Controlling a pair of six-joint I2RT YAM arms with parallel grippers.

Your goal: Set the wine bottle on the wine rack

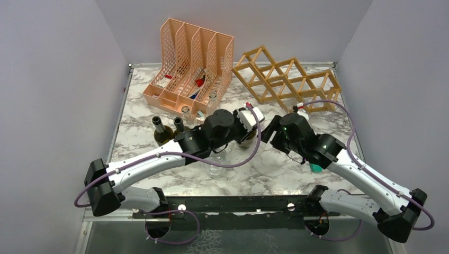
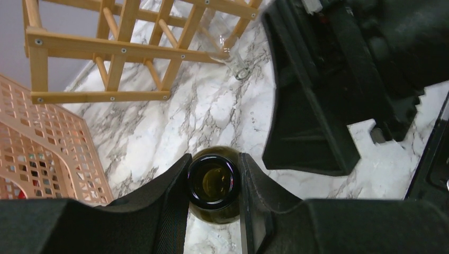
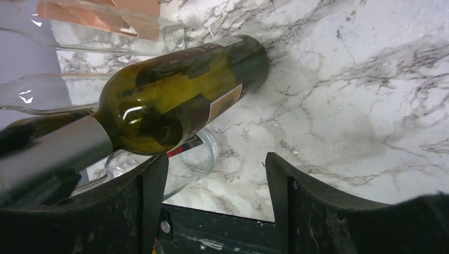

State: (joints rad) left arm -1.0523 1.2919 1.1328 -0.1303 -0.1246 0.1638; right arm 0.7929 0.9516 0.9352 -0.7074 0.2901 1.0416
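The left fingers pinch the dark green glass wine bottle by its top, so it hangs above the marble counter. The right fingers gape empty beside it. The light wooden lattice wine rack sits at one o'clock.

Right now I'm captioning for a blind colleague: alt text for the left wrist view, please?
From above, the jaws of the left gripper clamp the neck of a dark green glass wine bottle above a white marbled table. Beyond: a light wooden lattice wine rack upper left, a peach-orange plastic mesh organiser at left, the black right arm at right.
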